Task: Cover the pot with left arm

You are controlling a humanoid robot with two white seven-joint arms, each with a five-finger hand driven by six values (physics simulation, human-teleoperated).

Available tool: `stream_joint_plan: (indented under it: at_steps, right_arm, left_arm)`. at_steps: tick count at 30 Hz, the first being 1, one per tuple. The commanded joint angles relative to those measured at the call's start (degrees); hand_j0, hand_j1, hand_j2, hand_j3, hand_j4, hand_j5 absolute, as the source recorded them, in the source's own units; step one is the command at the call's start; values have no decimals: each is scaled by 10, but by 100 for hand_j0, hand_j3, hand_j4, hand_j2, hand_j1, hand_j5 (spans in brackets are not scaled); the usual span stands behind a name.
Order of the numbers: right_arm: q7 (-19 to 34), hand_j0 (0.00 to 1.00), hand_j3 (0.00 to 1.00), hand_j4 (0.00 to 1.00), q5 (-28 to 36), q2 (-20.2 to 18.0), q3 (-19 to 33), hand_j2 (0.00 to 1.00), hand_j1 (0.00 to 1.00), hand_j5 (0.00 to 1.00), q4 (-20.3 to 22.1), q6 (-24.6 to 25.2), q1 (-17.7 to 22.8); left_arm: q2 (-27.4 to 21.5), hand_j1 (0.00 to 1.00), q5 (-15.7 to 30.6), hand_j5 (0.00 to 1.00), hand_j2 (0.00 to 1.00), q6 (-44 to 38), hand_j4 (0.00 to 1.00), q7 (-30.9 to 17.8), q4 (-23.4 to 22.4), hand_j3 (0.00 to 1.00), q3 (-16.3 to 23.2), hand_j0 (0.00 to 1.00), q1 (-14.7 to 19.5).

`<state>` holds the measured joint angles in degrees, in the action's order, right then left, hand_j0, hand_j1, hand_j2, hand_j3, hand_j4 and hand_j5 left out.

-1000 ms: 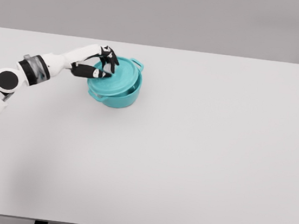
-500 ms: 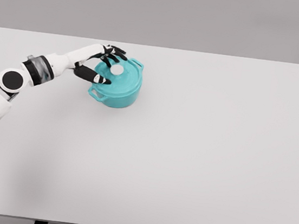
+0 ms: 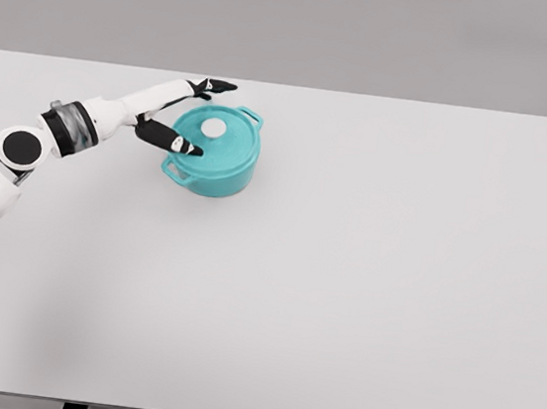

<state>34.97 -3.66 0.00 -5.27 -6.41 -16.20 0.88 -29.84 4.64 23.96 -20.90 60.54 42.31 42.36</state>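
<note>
1 arm shows, the left, entering from the lower left of the frame and reaching up toward the upper left of the white table (image 3: 361, 305). Nearest the viewer lies a broad bare stretch of tabletop, with open room on every side and its front edge low in the frame. Farther back, the left hand (image 3: 179, 118) is spread wide and holds nothing, thumb over the left part of the teal pot's lid and fingers pointing past its far rim. The lid (image 3: 214, 137), with its white knob (image 3: 213, 128), sits level on the pot, so covering looks done; only withdrawing seems left. The far edge is near behind.
</note>
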Motion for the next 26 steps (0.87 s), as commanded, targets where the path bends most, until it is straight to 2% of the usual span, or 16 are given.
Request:
stream_joint_plan:
  at_steps: [1, 8, 12, 16, 18, 20, 21, 22, 23, 24, 26]
  right_arm:
    - [0, 100, 100, 100, 0, 0, 0, 100, 100, 100, 0, -1, 0]
    - [0, 100, 100, 100, 0, 0, 0, 100, 100, 100, 0, -1, 0]
    - [0, 100, 100, 100, -1, 0, 0, 100, 100, 100, 0, -1, 0]
    - [0, 100, 100, 100, 0, 0, 0, 100, 100, 100, 0, -1, 0]
    - [0, 100, 100, 100, 0, 0, 0, 100, 100, 100, 0, -1, 0]
    - [0, 100, 100, 100, -1, 0, 0, 100, 100, 100, 0, -1, 0]
    - [0, 100, 100, 100, 0, 0, 0, 100, 100, 100, 0, -1, 0]
    - [0, 100, 100, 100, 0, 0, 0, 100, 100, 100, 0, -1, 0]
    - [0, 100, 100, 100, -1, 0, 1, 100, 100, 100, 0, -1, 0]
    - [0, 100, 100, 100, 0, 0, 0, 100, 100, 100, 0, -1, 0]
    - [0, 100, 100, 100, -1, 0, 0, 100, 100, 100, 0, -1, 0]
  left_arm:
    - [0, 100, 1, 100, 100, 0, 100, 1, 0, 100, 0, 100, 0]
    - [-2, 100, 21, 100, 100, 0, 100, -2, 2, 100, -1, 100, 1]
    - [-6, 100, 48, 100, 100, -1, 100, -4, 14, 100, -1, 100, 2]
    - [-6, 100, 62, 100, 100, -3, 100, -5, 25, 100, -29, 100, -3]
    - [-9, 100, 99, 100, 100, -2, 100, -10, 30, 100, -28, 100, -4]
    - [-64, 100, 150, 100, 100, -1, 100, -32, 92, 100, -28, 100, -9]
    - [-113, 100, 176, 100, 100, 1, 100, -53, 147, 100, -28, 100, -27]
    - [-186, 100, 207, 100, 100, 2, 100, -88, 221, 100, -33, 100, -63]
    - [-239, 100, 234, 100, 100, 3, 100, -96, 255, 100, -58, 100, -104]
    - [-286, 100, 246, 100, 100, 7, 100, -100, 282, 100, -119, 100, -176]
    - [-307, 100, 253, 100, 100, 43, 100, -121, 284, 100, -184, 100, -248]
